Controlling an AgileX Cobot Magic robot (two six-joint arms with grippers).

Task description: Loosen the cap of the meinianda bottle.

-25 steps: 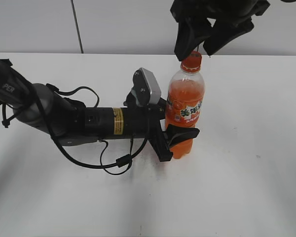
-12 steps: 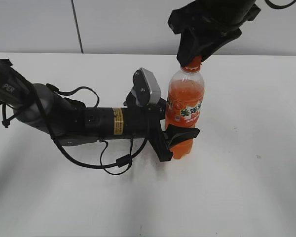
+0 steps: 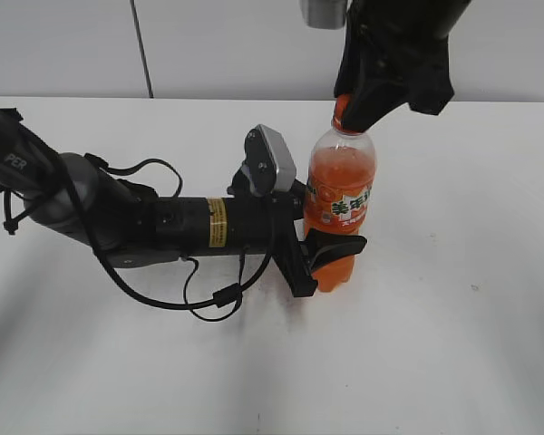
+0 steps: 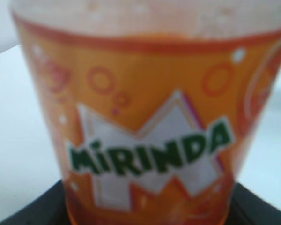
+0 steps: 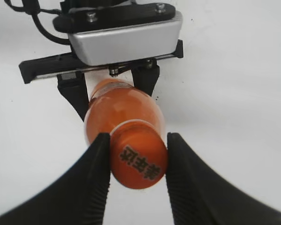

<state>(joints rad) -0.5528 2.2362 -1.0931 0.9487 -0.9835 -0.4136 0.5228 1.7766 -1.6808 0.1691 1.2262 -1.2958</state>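
Observation:
The meinianda bottle [image 3: 339, 190] stands upright on the white table, full of orange drink. My left gripper [image 3: 329, 258] is shut on its ridged lower body from the left. In the left wrist view the orange label [image 4: 145, 140] fills the frame, with my dark fingers at the bottom corners. My right gripper [image 3: 358, 107] comes down from above and is shut on the orange cap [image 5: 139, 160]. In the right wrist view both black fingers [image 5: 136, 159] press the cap's sides. In the exterior view only a sliver of the cap [image 3: 341, 106] shows.
The left arm [image 3: 118, 217] lies low across the table's left half, with a black cable loop [image 3: 208, 294] in front of it. A grey wall runs along the table's far edge.
My right gripper has come down from open above the cap, turned, and closed on the cap. The bottle and my left gripper have not moved.

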